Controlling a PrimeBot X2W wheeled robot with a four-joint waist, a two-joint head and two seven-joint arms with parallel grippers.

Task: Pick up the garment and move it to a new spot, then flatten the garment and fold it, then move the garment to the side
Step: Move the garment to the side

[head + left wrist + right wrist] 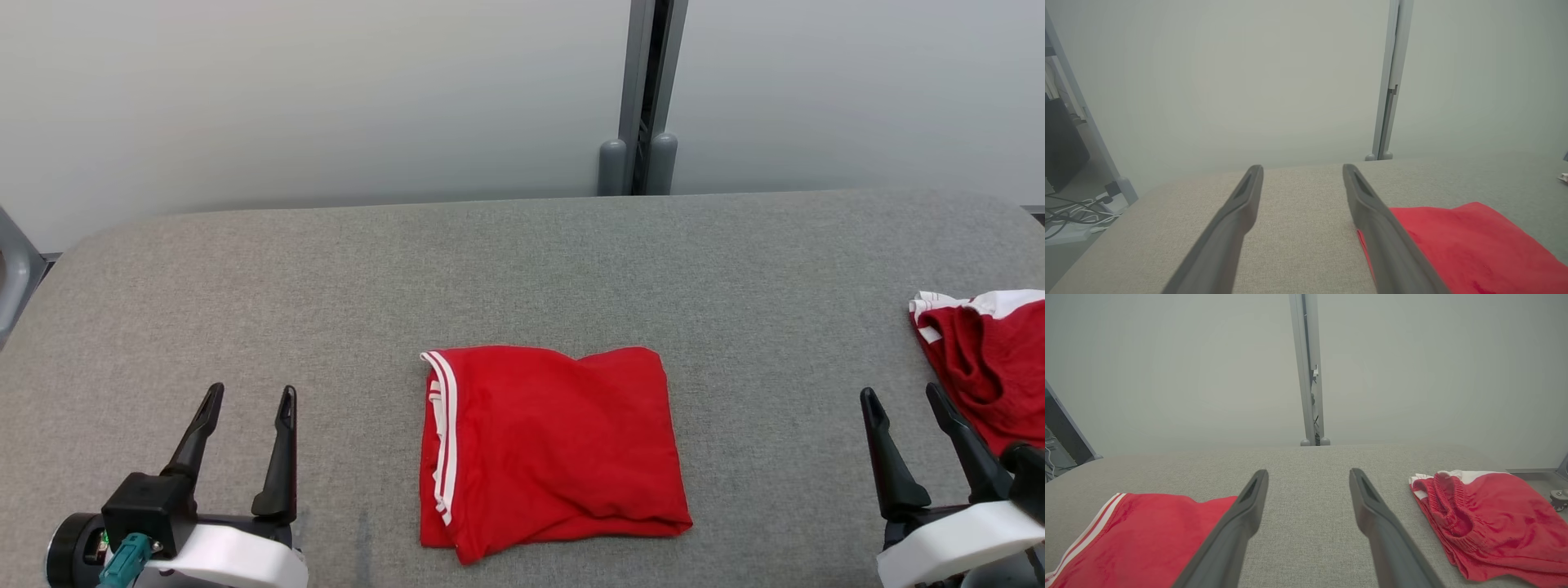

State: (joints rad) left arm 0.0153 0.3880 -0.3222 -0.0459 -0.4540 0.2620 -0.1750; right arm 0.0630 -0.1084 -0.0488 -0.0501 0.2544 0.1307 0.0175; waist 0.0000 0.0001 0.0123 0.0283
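Wide grey fabric-covered table point(522, 269) w/ rounded corners spans the head view. Behind it are pale grey wall panels point(326, 90), split by a slim grey vertical post point(645, 90) w/ two rounded feet at the table's far edge, right of centre.

Red folded garment point(547, 449), smooth cloth w/ white stripes down its left edge, lies flat on the table at centre-front, between the two tools & well apart from both. It's roughly square; the bottom edge is a bit uneven, w/ a fold poking out at lower left. In the left wrist view the garment point(1474, 245) sits just right of that tool's right finger. In the right wrist view the garment point(1139, 535) is at lower left.

Second red garment point(988, 367), crumpled, w/ white trim & a gathered elastic waistband, lies at the table's right edge, cut off by the frame, just right of the right tool.

Left tool point(251, 394), two long dark fingers on a black & white wrist, is at lower left: fingers apart, gripping nothing, over bare table. Right tool point(900, 394), at lower right, is likewise spread wide & empty, over bare table btw. the two garments.

A tangle of white & black cables point(1073, 208) lies on the floor off the table's left end.
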